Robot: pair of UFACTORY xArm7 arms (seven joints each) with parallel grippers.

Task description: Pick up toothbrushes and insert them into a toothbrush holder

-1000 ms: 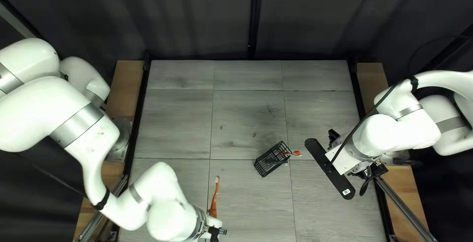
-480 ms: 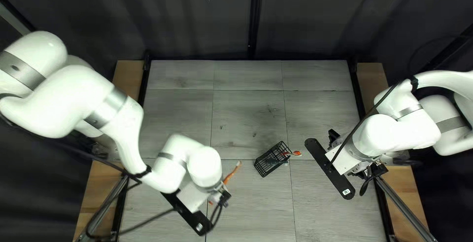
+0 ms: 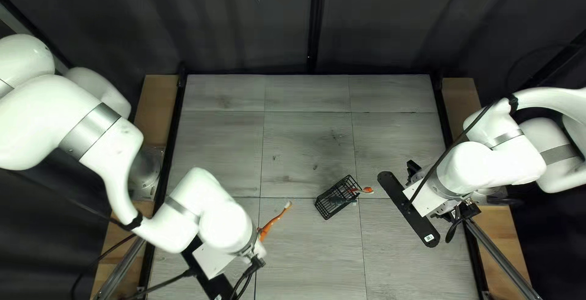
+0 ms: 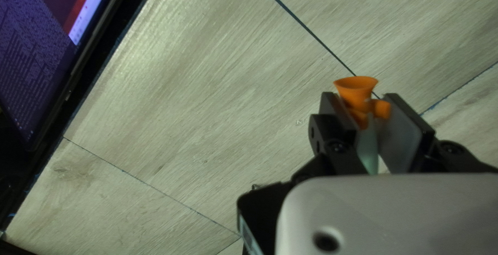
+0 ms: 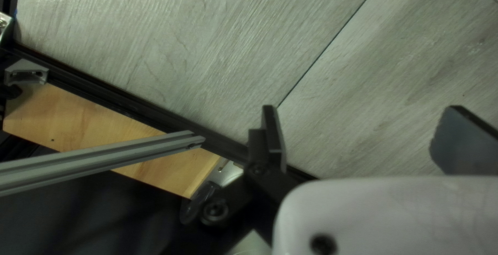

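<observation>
Orange toothbrush point(image 3: 276, 219) pokes out from under the left arm's wrist toward the middle of the table, its pale tip slanting toward the far edge in the top left view. The left gripper point(image 3: 256, 262) is closed on it: in the left wrist view both fingers press its orange flared end point(image 4: 356, 90) from two sides. The wrist hides some of the brush from above, and I cannot tell whether it touches the table.

Beside the brush's tip, toward the right arm and apart from it, is a black wire basket point(image 3: 337, 197), set at a slant on the tabletop point(image 3: 305, 135). A second toothbrush point(image 3: 366, 190), orange and white, lies partly in it and sticks out past the side facing the right arm, so that side is partly taken up.

Beyond that sticking-out end, near it in the top left view, a long black bar point(image 3: 406, 205) on the right arm's wrist leans across. The right gripper point(image 3: 414, 169) has its fingers spread wide, with bare tabletop between them in its wrist view. Under and beside it run the black table rail point(image 5: 129, 111), a wooden board point(image 5: 88, 115) and a grey metal bar point(image 5: 98, 156).

At the table's edge in the left wrist view stands a lit screen point(image 4: 31, 63). Black cables point(image 3: 165, 283) loop beside the left arm's wrist, and a dark curtain point(image 3: 244, 19) hangs behind the far edge.
</observation>
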